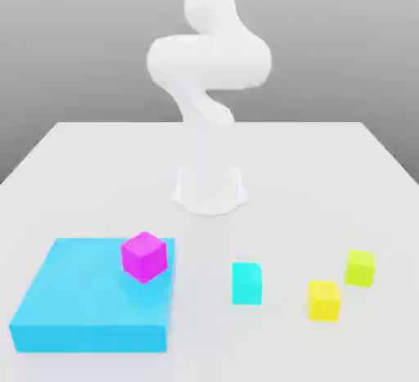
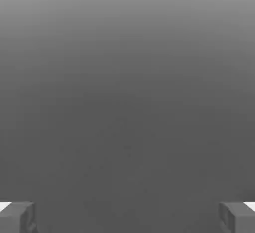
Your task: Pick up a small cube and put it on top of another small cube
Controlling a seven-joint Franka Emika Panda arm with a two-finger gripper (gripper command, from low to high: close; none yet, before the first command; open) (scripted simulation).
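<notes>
— Looking for cubes: where?
— I see a magenta cube (image 1: 145,256) atop the blue slab (image 1: 82,307); cyan (image 1: 246,282), yellow (image 1: 324,299) and lime (image 1: 359,267) cubes on the table (image 1: 82,159).
— Gripper (image 2: 127,217)?
— Spread wide, holding nothing.

A white table (image 1: 90,168) carries a blue slab (image 1: 82,298), cyan cube (image 1: 246,282), yellow cube (image 1: 324,300) and lime cube (image 1: 359,267).

A flat blue slab (image 1: 82,298) lies on the white table (image 1: 327,159).

Exterior view from above the table (image 1: 327,159), facing the arm (image 1: 209,61); hand view close behind fingertips (image 2: 17,217).
</notes>
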